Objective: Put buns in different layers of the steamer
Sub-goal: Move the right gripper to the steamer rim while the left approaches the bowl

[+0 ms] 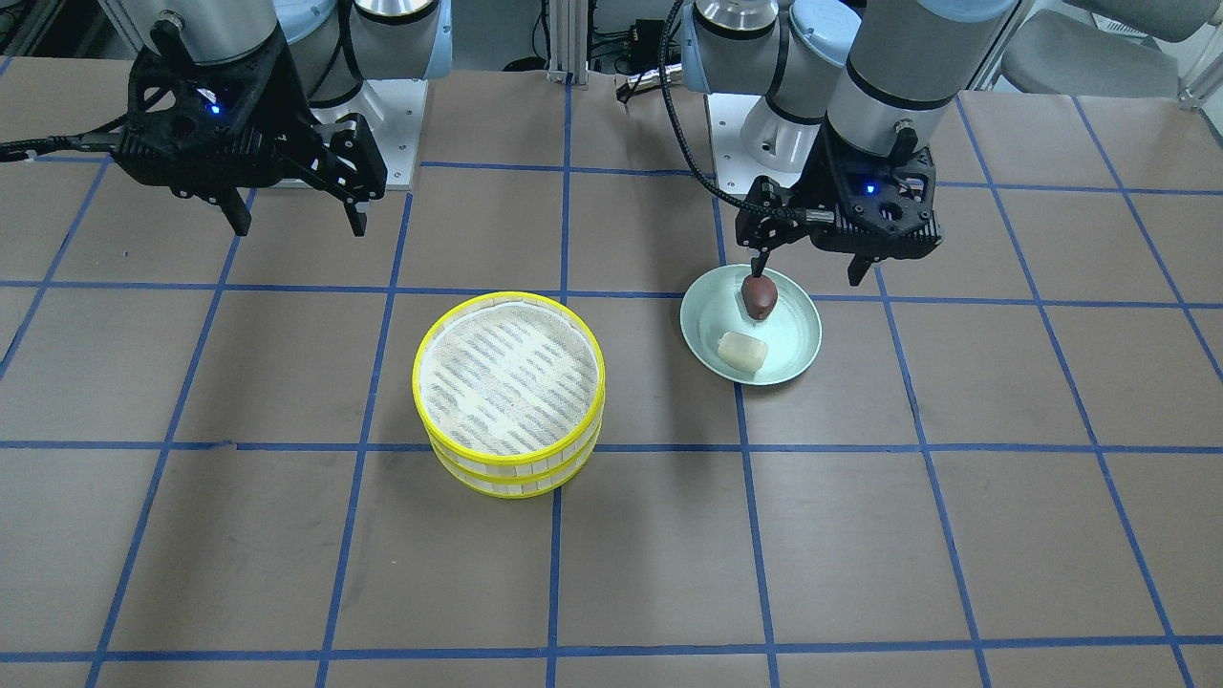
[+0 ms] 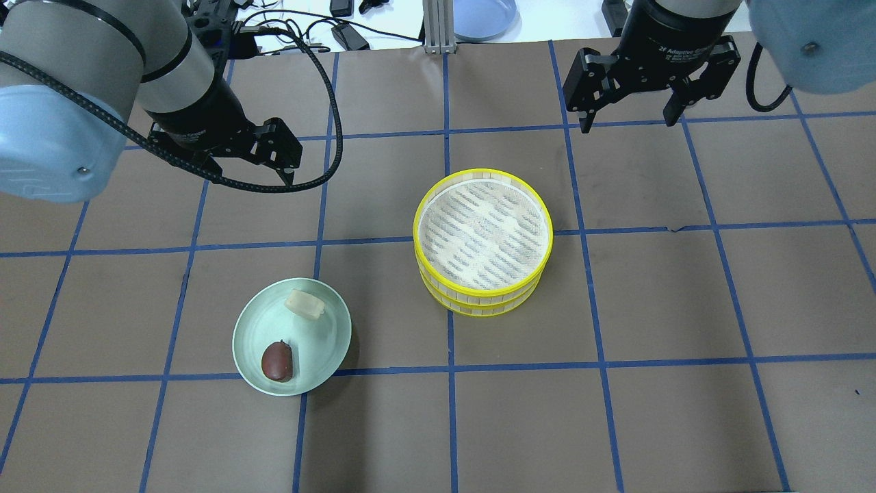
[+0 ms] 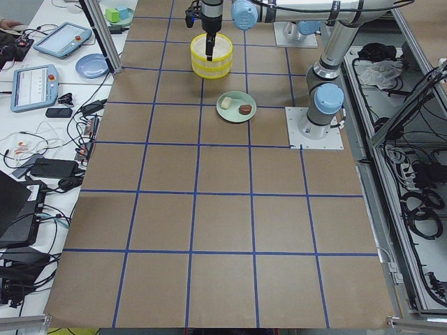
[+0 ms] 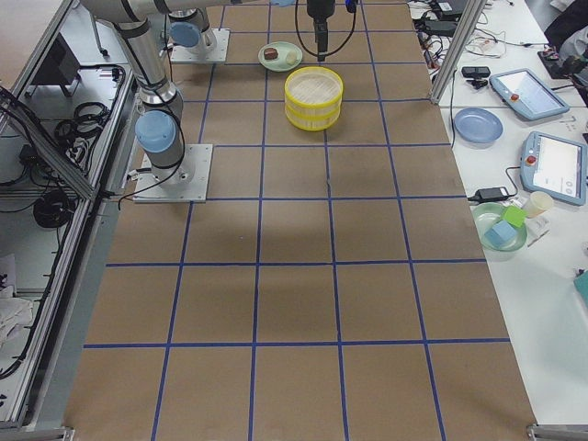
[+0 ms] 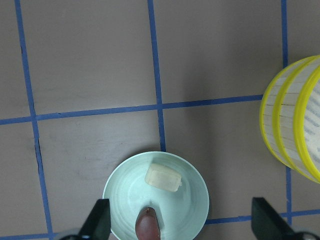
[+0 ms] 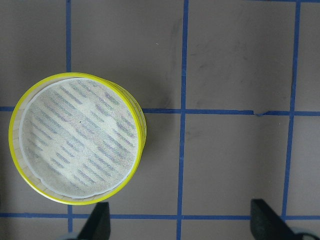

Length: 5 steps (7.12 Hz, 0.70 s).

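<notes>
my left gripper (image 1: pixel 805 275) is the near one, jaws spread wide over the green plate (image 1: pixel 804 355), where the dark bun (image 1: pixel 759 295) lies lengthwise between them, so I'd pinch its narrow side

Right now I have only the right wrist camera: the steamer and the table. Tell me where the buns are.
Observer: The cream bun and the brown bun both lie on a pale green plate, to the left of the steamer in the overhead view.
Operator: Report the left gripper.
Observer: It is open and hovers above the plate, on the brown bun's side.
Operator: Say whether the buns touch.
Observer: They lie apart. The cream bun is the one farther from the robot.
</notes>
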Tool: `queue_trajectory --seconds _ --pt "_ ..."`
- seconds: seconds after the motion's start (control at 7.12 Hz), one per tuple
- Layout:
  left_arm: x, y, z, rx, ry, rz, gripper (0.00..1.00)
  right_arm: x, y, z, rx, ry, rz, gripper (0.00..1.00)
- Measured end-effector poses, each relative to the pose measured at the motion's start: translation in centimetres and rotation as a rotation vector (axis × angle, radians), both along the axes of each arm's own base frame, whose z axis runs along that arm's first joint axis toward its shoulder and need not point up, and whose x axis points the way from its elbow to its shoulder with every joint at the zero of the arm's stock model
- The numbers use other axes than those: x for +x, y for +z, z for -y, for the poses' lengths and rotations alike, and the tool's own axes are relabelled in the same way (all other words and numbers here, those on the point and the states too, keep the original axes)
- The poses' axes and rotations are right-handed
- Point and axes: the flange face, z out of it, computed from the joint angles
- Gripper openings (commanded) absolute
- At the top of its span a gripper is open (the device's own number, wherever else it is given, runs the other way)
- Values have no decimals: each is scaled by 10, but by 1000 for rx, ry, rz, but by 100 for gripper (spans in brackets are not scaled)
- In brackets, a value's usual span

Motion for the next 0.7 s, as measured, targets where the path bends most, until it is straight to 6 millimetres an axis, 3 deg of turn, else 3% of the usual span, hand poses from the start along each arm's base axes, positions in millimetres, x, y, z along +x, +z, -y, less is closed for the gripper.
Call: queue_trajectory --seconds 0.42,0.7 --pt "4 -3 2 12 0 8 100 2 -7 -2 15 -1 6 100" --pt "9 -11 6 29 8 7 100 3 -48 -6 78 -9 5 100"
